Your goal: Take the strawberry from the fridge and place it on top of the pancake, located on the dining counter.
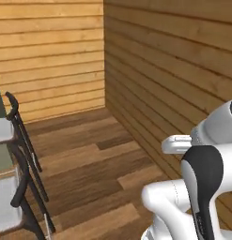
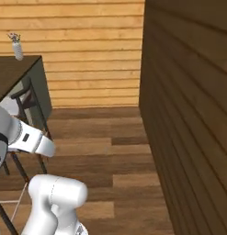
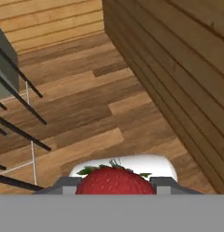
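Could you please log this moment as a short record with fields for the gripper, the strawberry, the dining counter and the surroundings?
gripper: shut on the strawberry, seen in the hand view
strawberry: red with green leaves, held between the gripper's fingers, above the wooden floor
dining counter: dark top at the left of the right base view, a small vase of flowers standing on it
chairs: dark-framed, at the left edge of the left base view
wooden wall: dark planks to the robot's right
task stage: strawberry in hand, not yet on a pancake
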